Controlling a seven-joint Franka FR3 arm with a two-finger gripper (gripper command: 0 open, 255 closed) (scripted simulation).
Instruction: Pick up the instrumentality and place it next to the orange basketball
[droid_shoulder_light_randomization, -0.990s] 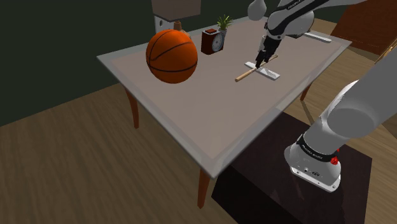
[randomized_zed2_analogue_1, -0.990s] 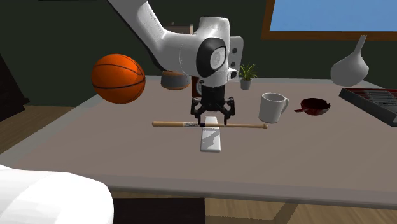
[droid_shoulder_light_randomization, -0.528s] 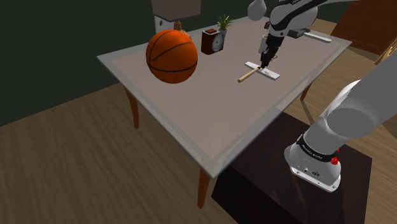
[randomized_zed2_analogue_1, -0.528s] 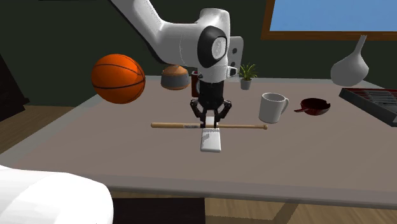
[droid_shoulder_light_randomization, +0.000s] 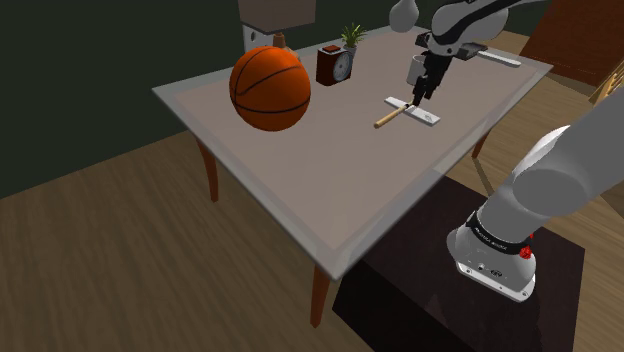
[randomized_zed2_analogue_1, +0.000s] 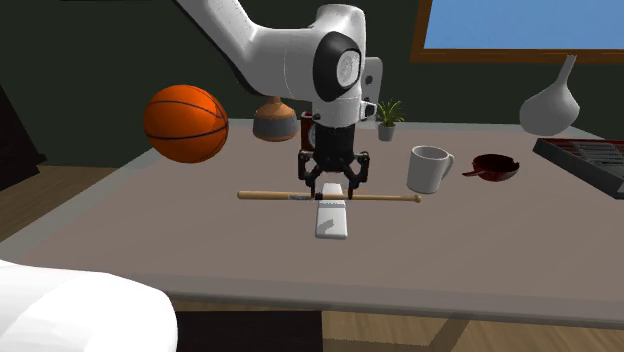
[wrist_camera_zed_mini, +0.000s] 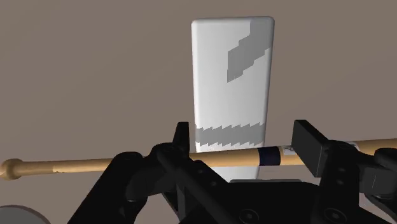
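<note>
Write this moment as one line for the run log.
stage: before grasp | gripper: jaws open, above white slab | wooden bat: lying across slab | orange basketball: apart

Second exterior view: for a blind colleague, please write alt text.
A white robot arm's open black gripper hangs over a tan bat lying across a white flat block on a table. In this view an orange basketball sits to its left, a white mug to its right.

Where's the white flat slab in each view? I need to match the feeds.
Shoulder view: white slab right of centre near the top, with the baseball bat slanting off it.
Second exterior view: slab mid-picture below the pincer, crossed by the bat.
Wrist view: slab stretching away from the pincer, bat across it.
Shared landmark: the baseball bat.
</note>
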